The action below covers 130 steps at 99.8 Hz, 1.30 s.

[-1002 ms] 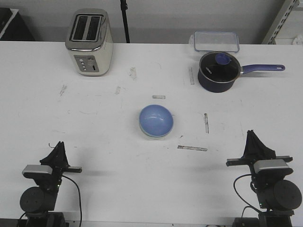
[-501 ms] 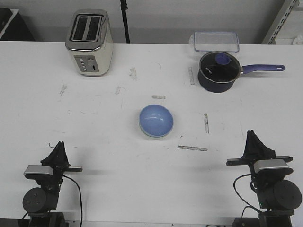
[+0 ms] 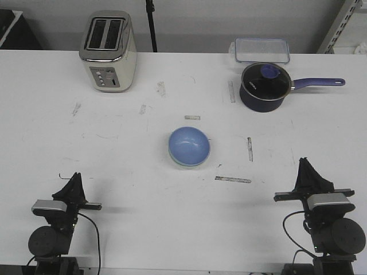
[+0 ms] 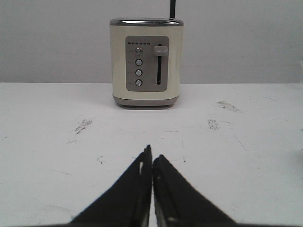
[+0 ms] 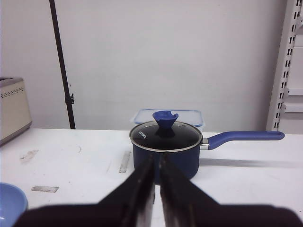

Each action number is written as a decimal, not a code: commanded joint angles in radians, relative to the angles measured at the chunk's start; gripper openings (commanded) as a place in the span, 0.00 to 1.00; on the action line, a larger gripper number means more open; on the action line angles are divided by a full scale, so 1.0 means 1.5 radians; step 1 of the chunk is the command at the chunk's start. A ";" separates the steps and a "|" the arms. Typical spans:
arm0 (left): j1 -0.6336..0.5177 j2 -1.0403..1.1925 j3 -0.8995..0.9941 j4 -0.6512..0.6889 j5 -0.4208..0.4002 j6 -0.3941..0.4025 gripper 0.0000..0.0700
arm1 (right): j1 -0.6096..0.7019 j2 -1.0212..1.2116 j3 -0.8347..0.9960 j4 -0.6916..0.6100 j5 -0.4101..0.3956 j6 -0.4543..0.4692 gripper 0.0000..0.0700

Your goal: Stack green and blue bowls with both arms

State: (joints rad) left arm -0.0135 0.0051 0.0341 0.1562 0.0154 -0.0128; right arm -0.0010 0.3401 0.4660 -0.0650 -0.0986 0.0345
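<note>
Counting across the white table (image 3: 114,172): two bowls nested as one stack, two grippers, one toaster, one saucepan, one clear lidded box. The blue bowl (image 3: 190,145) sits near the middle of the table, round, smooth and matte, its hollow facing down; a thin pale green rim (image 3: 179,162) shows under its near edge, so the green bowl lies beneath it and is otherwise hidden. In the right wrist view only a sliver of the blue bowl shows at the picture's edge.

The left gripper (image 3: 75,181) rests at the near left edge, well apart from the bowls, its two black tapered fingers pressed together with only a hairline seam between them in its wrist view. The right gripper (image 3: 304,166) rests at the near right edge, its fingers likewise closed on nothing.

The toaster (image 3: 108,50) is cream with a brushed metal top, two slots, four round buttons and one slider. The saucepan (image 3: 263,87) is dark navy, with a glass lid, a blue knob and a long blue handle. Behind it stands the clear box (image 3: 259,50). The tabletop is scuffed, with several worn strips of tape.
</note>
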 commanded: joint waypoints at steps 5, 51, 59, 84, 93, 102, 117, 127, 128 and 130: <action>0.000 -0.001 -0.015 0.009 0.002 0.012 0.00 | 0.000 -0.001 0.002 0.008 0.001 0.009 0.01; 0.000 -0.001 -0.015 0.001 -0.026 0.018 0.00 | 0.000 -0.001 0.002 0.009 0.001 0.009 0.01; 0.000 -0.001 -0.015 -0.004 -0.029 0.018 0.00 | 0.000 -0.001 0.002 0.008 0.001 0.009 0.01; 0.000 -0.001 -0.015 0.001 -0.028 0.018 0.00 | 0.000 -0.001 0.002 0.008 0.001 0.009 0.01; 0.000 -0.001 -0.015 0.001 -0.028 0.018 0.00 | 0.000 -0.001 0.002 0.009 0.001 0.009 0.01; 0.000 -0.001 -0.015 0.001 -0.028 0.018 0.00 | 0.000 -0.001 0.002 0.009 0.001 0.009 0.01; 0.000 -0.001 -0.015 0.001 -0.028 0.018 0.00 | 0.000 -0.001 0.002 0.008 0.001 0.009 0.01; 0.000 -0.001 -0.015 0.001 -0.028 0.018 0.00 | 0.000 -0.001 0.002 0.008 0.001 0.009 0.01; 0.000 -0.001 -0.015 0.001 -0.028 0.018 0.00 | 0.000 -0.001 0.002 0.008 0.001 0.009 0.01; 0.000 -0.001 -0.015 0.001 -0.028 0.018 0.00 | 0.000 -0.001 0.002 0.008 0.001 0.009 0.01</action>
State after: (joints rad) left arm -0.0135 0.0051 0.0341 0.1432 -0.0246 0.0086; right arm -0.0010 0.3401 0.4660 -0.0647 -0.0986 0.0345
